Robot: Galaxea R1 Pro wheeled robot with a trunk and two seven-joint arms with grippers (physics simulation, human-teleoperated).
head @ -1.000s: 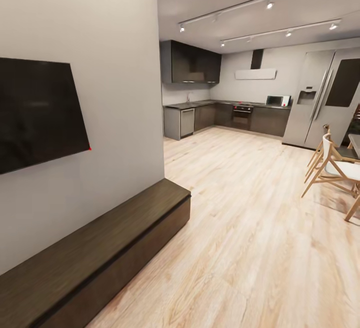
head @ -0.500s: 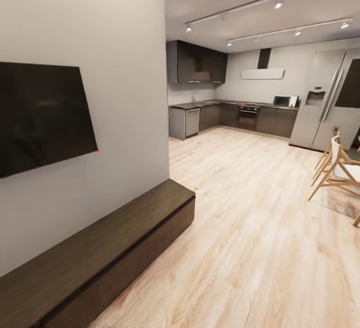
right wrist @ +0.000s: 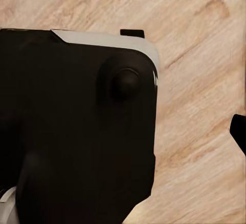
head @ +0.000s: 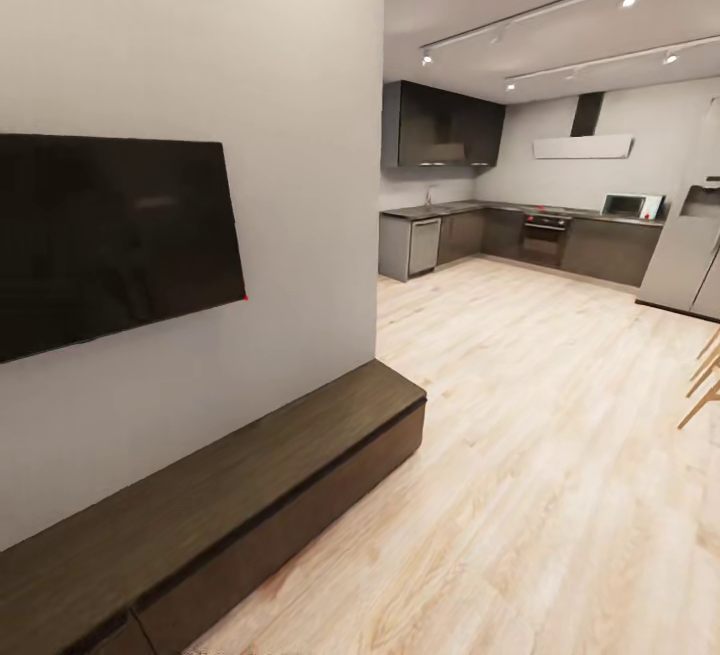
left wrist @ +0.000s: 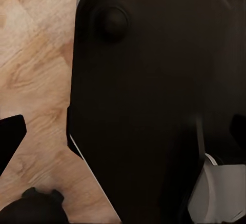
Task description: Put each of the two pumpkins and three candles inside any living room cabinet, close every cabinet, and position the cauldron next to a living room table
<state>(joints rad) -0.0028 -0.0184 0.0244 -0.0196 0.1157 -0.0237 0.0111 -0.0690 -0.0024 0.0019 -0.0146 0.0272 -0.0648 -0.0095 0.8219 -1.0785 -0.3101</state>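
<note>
1. Below both arms, the wrist views are taken up by the robot's black base [left wrist: 148, 106] over pale wood floor [right wrist: 200, 24]. A dark tip [left wrist: 10, 137] is seen at one edge of the left wrist view and another [right wrist: 240, 131] at an edge of the right, but whether either pincer is spread or pressed together cannot be told.

2. Further out, in the head view, the cabinet [head: 250, 495] is seen low along the grey wall, under a dark wall-mounted TV [head: 110, 235]. Its fronts that are in view look shut, and its top is bare.

3. Its long axis is judged to run from the near left of the view away toward the kitchen [head: 520, 225], where dark cupboards and an oven stand at the back.

4. A chair leg [head: 700, 385] is caught at the right edge.

5. With the cabinet lying ahead and to the robot's left, the left arm is judged the nearer one for any drawer work.

6. The step in hand is judged to be travel or a turn across the room, with nothing carried that can be made out.
</note>
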